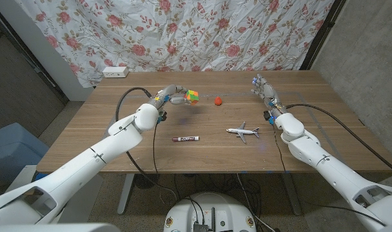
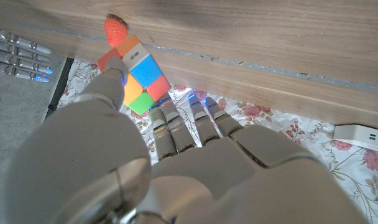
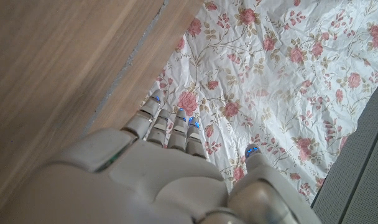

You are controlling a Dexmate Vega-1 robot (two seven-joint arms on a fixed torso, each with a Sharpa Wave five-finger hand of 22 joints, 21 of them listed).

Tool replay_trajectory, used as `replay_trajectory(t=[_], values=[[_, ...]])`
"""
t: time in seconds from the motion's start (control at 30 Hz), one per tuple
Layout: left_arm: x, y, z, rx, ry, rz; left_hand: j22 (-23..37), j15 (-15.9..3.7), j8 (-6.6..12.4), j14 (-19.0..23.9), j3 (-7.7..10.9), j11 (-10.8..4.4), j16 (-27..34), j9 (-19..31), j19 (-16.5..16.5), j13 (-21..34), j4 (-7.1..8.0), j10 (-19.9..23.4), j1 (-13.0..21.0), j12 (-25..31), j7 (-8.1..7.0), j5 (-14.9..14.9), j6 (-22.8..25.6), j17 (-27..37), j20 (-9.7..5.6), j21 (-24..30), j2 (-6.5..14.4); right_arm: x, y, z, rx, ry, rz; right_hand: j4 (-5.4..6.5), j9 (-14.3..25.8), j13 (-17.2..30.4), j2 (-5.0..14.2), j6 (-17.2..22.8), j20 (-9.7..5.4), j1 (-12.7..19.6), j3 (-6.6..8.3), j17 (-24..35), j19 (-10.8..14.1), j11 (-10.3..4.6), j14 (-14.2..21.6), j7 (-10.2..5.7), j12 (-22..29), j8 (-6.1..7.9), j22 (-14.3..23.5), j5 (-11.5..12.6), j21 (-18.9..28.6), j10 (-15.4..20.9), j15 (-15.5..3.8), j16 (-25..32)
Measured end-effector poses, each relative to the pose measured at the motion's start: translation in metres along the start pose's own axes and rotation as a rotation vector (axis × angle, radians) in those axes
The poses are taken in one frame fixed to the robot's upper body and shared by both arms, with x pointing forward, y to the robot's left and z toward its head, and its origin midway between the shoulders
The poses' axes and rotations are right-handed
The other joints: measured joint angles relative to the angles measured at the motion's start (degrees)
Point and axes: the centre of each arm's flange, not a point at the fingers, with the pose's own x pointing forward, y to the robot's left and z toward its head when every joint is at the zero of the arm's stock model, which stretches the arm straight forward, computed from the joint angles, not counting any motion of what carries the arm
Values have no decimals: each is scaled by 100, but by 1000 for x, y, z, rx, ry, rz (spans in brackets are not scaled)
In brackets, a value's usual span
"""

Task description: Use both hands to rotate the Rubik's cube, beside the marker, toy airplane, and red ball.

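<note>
My left hand holds the Rubik's cube up over the far middle of the table. In the left wrist view the cube sits against the fingertips of that hand, showing blue, orange, green and red squares. The red ball lies just right of the cube and shows beyond it as a red ball. My right hand is raised near the far right of the table, fingers apart, holding nothing. In the right wrist view that hand points past the table edge toward the curtain.
The toy airplane lies right of centre and the marker lies near the middle. A white power strip sits at the far left edge. Black cables trail from both arms. A floral curtain hangs behind the table.
</note>
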Motion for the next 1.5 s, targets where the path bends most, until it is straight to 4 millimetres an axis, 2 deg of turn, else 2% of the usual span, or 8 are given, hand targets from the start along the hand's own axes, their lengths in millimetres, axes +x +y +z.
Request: replay_trajectory(t=[0.1, 0.37, 0.83, 0.93, 1.17, 1.3, 1.33, 1.5], values=[[0, -2, 0, -37, -4, 6, 0, 0, -21, 0, 0, 0, 0, -1, -20, 0, 0, 0, -8, 0, 0, 0, 0, 0, -20, 0, 8, -1, 2, 4, -34, -10, 1, -39, 0, 0, -52, 20, 0, 52, -9, 0, 0, 0, 2, -26, 0, 0, 0, 0, 0, 0, 2, 33], [1, -5, 0, -115, -19, 14, 0, 21, -42, -21, 0, 0, 0, -1, -51, 16, 0, 0, -29, 0, 0, 0, 0, 0, 11, 0, 29, -5, 9, 17, -101, -39, 14, -85, 0, 0, -23, -52, 0, 82, -8, 6, 0, 32, 11, -93, 0, 0, 1, 0, 0, 31, 11, 43], [5, -13, -1, -217, -22, 15, 0, 21, -44, -21, -56, 1, 0, 3, -63, 16, 9, -1, -30, 0, 30, 0, -30, 0, 23, 0, 30, -12, 24, 39, -306, -83, 23, -109, 0, 0, -23, -23, 2, 82, -33, 16, -3, 31, 10, -186, 0, 0, 16, -23, 0, 30, 11, 43], [7, -16, 0, -239, -24, 9, 0, 21, -48, -22, -56, 26, 0, 3, -82, 15, 9, 24, -54, 0, 30, 0, -30, 0, 42, 0, 54, -14, 28, 43, -336, -91, 18, -109, 0, 0, -23, -91, 42, 82, -33, 16, -43, 31, 10, -255, 0, 0, 16, -23, 0, 30, 11, 43], [12, -23, 3, -284, -29, -9, 0, 21, -66, -22, -56, 31, 0, 2, -103, 13, 9, 29, -69, -1, 31, 0, -30, 0, 63, 0, 68, -17, 34, 53, -401, -120, 4, -129, 0, 0, -23, -134, 20, 82, -48, 43, -65, 54, -12, -419, 0, -15, 15, -23, 0, 8, 32, 43], [14, -26, 3, -288, -24, -11, 13, 21, -87, -22, -56, 31, 0, 2, -112, 12, 8, 29, -91, -1, 31, 0, -30, 0, 72, 0, 75, -17, 32, 51, -455, -114, -14, -158, 0, 0, -23, -181, 20, 82, -33, 43, -65, 84, -12, -495, 0, -25, 15, -23, 0, -23, 32, 43], [14, -26, 2, -288, -23, -12, 13, 21, -87, -21, -56, 31, 0, 2, -112, 13, 8, 29, -120, -1, 51, 0, -51, 0, 72, 0, 46, -20, 38, 59, -461, -134, -7, -158, 0, 0, -23, -173, 20, 82, -33, 43, -65, 84, -12, -503, 0, -25, 15, -23, 0, -23, 32, 43], [17, -31, 7, -332, -34, -27, 13, -1, -102, -43, -75, 53, 0, 1, -133, 14, 27, 8, -143, -1, 62, 0, -61, 0, 93, 0, 69, -22, 41, 63, -508, -142, -14, -158, -13, 0, -22, -205, 51, 82, -33, 69, -96, 82, -35, -614, 0, -25, 15, -23, 0, -25, 55, 43]])
